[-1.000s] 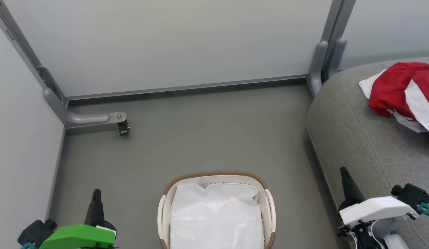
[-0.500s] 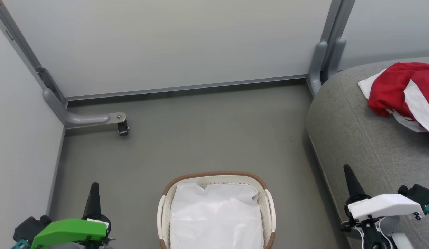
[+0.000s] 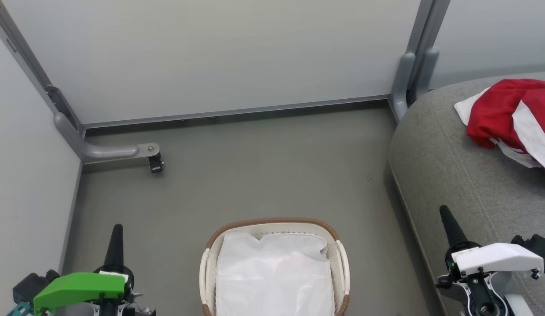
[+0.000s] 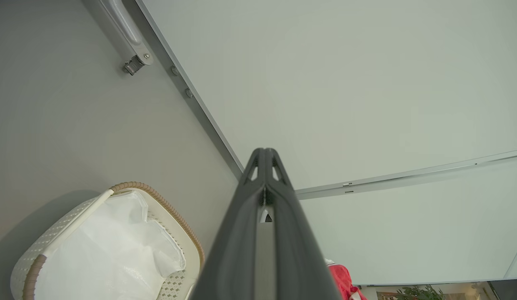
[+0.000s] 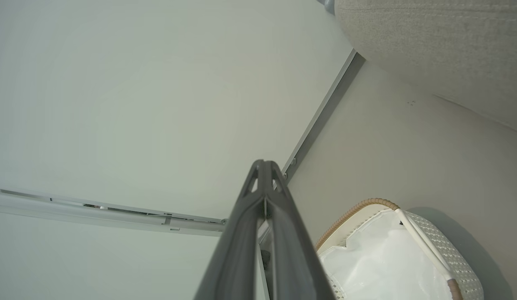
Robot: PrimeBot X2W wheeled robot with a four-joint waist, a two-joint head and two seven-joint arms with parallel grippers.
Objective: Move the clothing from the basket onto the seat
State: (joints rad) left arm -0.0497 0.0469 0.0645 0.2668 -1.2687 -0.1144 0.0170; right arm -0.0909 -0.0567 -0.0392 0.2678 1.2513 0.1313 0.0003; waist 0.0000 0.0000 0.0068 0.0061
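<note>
The red clothing (image 3: 509,116) with white panels lies on the grey seat (image 3: 456,175) at the right; a red scrap (image 4: 343,281) also peeks past the fingers in the left wrist view. The white basket (image 3: 274,226) with its brown rim stands on the floor at bottom centre, and I see nothing in it but the white liner (image 3: 274,272). My left gripper (image 3: 115,235) is shut and empty, left of the basket. My right gripper (image 3: 445,217) is shut and empty, by the seat's front edge. Both wrist views show the basket (image 4: 175,233) (image 5: 429,233) beside pressed-together fingers.
Pale panel walls (image 3: 211,57) close off the back and left. A grey frame foot with a small black caster (image 3: 156,163) stands on the grey floor (image 3: 263,175) at the left. A grey post (image 3: 406,79) rises next to the seat's far corner.
Both grippers have moved slightly further up in the head view, the left drifting left, the right drifting right. Clothing, basket and seat have stayed put.
</note>
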